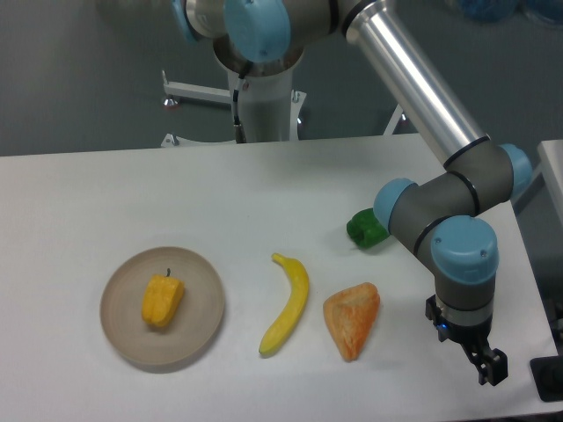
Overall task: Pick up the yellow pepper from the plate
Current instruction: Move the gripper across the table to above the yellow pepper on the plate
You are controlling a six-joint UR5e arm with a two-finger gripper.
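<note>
At the far left we find the yellow pepper (163, 301) lying near the middle of the plate (120, 330), its thin dark stem pointing away from us toward the back of the table, so its long axis runs roughly front to back. Moving right, we pass the banana (288, 303) and the orange wedge (353, 318). The gripper (489, 367) hangs well apart at the right edge; its fingers are parted. We judge the reach comes first: travel above the fruit, then close across the pepper's narrower sides.
</note>
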